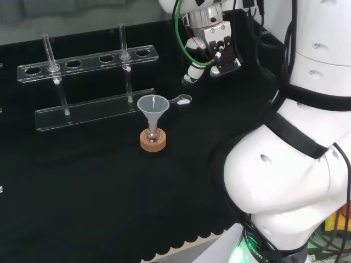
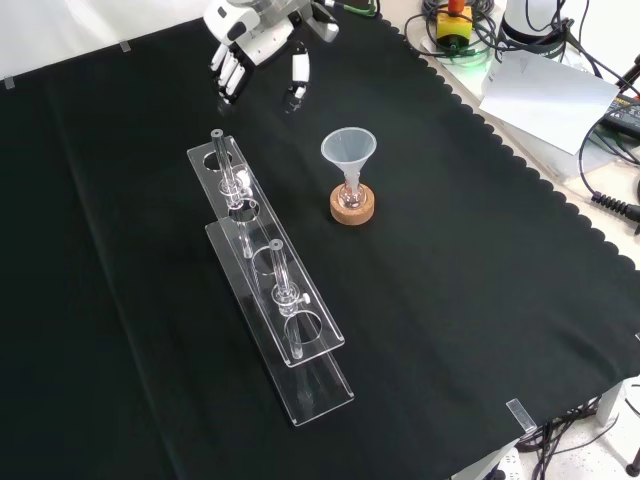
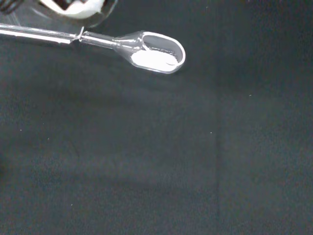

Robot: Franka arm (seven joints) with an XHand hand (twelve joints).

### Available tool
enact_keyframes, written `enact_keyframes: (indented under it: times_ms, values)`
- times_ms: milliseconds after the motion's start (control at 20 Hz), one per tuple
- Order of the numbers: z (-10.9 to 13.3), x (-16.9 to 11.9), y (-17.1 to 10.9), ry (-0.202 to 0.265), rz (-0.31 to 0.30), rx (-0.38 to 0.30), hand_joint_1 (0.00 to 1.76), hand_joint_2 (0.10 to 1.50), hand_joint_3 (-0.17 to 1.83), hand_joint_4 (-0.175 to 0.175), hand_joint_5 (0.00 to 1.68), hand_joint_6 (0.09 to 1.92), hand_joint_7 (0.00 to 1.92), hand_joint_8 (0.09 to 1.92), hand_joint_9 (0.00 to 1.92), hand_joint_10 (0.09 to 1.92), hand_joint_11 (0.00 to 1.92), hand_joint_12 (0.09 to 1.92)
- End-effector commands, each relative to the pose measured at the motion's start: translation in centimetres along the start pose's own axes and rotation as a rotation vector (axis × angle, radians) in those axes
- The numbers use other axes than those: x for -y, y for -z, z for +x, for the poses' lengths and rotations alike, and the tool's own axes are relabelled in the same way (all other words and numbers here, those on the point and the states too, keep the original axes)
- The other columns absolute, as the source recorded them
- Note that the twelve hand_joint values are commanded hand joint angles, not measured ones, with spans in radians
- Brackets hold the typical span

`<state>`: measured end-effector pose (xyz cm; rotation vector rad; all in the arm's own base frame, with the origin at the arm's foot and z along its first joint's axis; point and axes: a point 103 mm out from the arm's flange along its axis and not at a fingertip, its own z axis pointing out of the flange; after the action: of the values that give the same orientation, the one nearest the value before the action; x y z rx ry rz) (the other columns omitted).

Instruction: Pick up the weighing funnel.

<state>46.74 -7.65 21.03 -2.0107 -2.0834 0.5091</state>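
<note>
The weighing funnel (image 1: 182, 100), a small clear scoop with a short stem, lies flat on the black cloth with white powder in its bowl. Close up in the wrist view, the weighing funnel (image 3: 155, 51) has its stem running towards a blurred white part of the hand (image 3: 80, 7). The black and white hand (image 1: 211, 46) hovers above the cloth, to the right of and beyond the weighing funnel in the head view, not touching it. Its fingers (image 2: 230, 75) hang down relaxed with the thumb apart, holding nothing.
The big funnel (image 1: 151, 105) stands in a small flask on a cork ring (image 1: 153, 141), just left of the weighing funnel in the head view. A clear rack (image 2: 265, 250) holds two test tubes. Cables and papers (image 2: 545, 90) lie past the cloth's scalloped edge.
</note>
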Motion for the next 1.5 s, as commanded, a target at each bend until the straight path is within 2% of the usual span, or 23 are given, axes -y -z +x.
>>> enact_keyframes:
  times_ms: [50,350,600,700,1050,1500]
  values:
    - [-0.9,-2.4,-1.5,0.045,-0.019,-0.017,0.83,0.64,0.52,-0.063,0.54,0.09,0.43,0.68,0.71,0.56,0.44,1.32]
    - [-0.4,-4.3,-3.5,0.054,0.002,-0.005,0.84,0.64,0.53,-0.062,0.54,0.09,0.43,0.68,0.71,0.55,0.44,1.32]
    - [0.2,-4.8,-4.0,0.042,0.007,0.008,0.84,0.63,0.54,-0.061,0.55,0.09,0.43,0.68,0.71,0.55,0.44,1.32]
    - [0.2,-5.0,-4.5,0.06,0.004,0.006,0.84,0.63,0.54,-0.06,0.56,0.09,0.43,0.68,0.71,0.55,0.45,1.31]
    - [0.5,-6.5,-7.3,0.026,0.013,0.012,0.85,0.63,0.55,-0.059,0.58,0.09,0.44,0.67,0.71,0.55,0.45,1.31]
    - [0.7,-7.0,-8.2,0.014,0.009,0.011,0.85,0.63,0.56,-0.057,0.62,0.09,0.44,0.68,0.72,0.55,0.45,1.31]
